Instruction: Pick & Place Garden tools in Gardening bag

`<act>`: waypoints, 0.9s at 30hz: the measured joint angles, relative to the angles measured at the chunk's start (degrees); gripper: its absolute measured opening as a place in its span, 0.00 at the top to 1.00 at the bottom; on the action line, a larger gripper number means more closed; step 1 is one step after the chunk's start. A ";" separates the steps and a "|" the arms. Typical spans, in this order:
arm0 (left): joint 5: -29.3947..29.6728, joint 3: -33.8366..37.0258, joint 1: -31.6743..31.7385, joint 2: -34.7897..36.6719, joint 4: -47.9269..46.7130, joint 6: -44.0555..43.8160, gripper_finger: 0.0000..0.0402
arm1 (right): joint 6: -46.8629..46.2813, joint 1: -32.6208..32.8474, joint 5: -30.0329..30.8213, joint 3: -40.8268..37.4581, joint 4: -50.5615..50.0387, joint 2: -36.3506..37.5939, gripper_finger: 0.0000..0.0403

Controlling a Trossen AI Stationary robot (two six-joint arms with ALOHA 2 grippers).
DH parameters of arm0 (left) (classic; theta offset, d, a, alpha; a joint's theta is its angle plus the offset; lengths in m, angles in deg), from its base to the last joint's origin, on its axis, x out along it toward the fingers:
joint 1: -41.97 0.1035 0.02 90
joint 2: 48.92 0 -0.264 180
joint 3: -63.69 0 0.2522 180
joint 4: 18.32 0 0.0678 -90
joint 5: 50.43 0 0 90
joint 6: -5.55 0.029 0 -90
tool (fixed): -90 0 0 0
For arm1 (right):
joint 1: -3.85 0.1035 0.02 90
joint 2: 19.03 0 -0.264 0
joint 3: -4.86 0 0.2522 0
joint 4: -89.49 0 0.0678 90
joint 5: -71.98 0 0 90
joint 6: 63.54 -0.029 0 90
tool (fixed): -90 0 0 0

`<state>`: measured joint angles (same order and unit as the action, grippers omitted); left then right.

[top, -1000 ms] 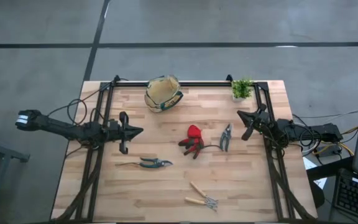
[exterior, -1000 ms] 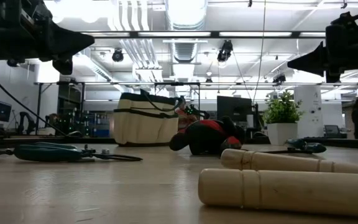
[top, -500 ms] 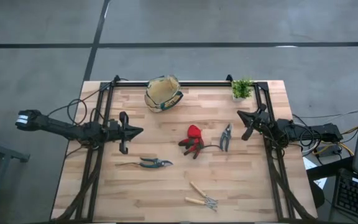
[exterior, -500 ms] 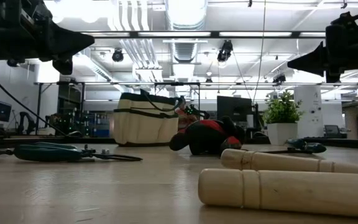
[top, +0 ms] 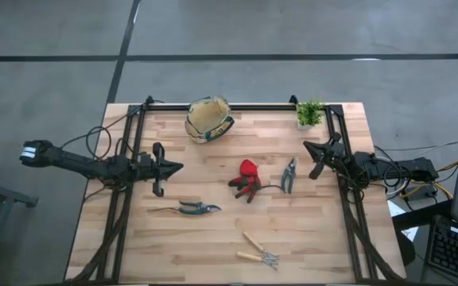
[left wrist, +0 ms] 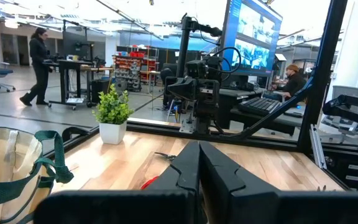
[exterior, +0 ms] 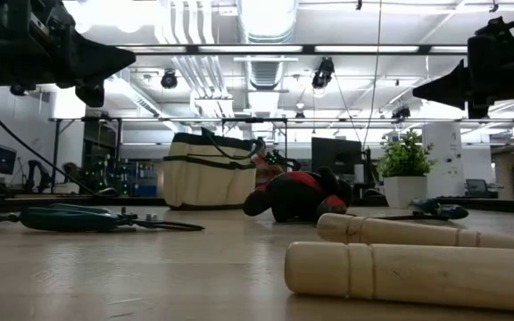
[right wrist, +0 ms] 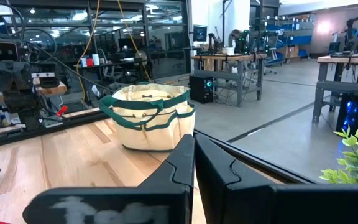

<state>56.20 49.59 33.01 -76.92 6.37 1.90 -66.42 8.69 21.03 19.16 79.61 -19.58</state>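
The tan gardening bag [top: 209, 119] with green trim stands at the table's far middle; it also shows in the right wrist view [right wrist: 148, 121]. A red-and-black glove item [top: 246, 179] lies mid-table, teal pruning shears [top: 289, 175] to its right. A second pair of shears [top: 191, 208] lies nearer left. Two wooden-handled tools [top: 257, 251] lie near the front edge. My left gripper [top: 180, 168] is shut and empty at the table's left. My right gripper [top: 307, 145] is shut and empty at the table's right. Both hover above the table.
A small potted green plant [top: 309, 114] stands at the far right corner. A black metal frame [top: 245, 106] runs along the table's far edge and sides. Bare wood [top: 324, 238] lies at the near right. People show in the room beyond.
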 joint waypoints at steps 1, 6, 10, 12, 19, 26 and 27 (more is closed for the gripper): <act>0.00 0.00 0.00 0.00 0.01 0.00 0.97 | 0.01 0.00 0.00 0.01 0.01 0.01 0.98; 0.00 0.00 0.00 0.01 -0.01 -0.01 0.97 | -0.02 0.00 0.01 0.00 0.00 0.02 0.98; 0.00 0.00 0.00 0.01 0.01 0.01 0.97 | -0.02 0.00 -0.01 0.01 0.01 0.02 0.98; 0.00 0.00 0.00 -0.01 0.01 -0.01 0.97 | -0.04 0.00 -0.01 0.00 -0.01 0.00 0.98; 0.00 0.00 0.00 0.01 0.01 0.01 0.97 | -0.07 0.00 0.00 0.01 -0.01 0.01 0.98; 0.00 0.00 0.00 0.00 0.00 0.00 0.97 | 0.68 0.00 0.02 0.00 -0.01 0.01 0.98; 0.00 0.00 -0.01 0.01 0.00 0.00 0.97 | 0.68 0.00 0.00 0.01 0.13 0.02 0.98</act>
<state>56.20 49.59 33.01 -76.91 6.37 1.90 -65.74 8.69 21.03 19.16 79.74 -19.56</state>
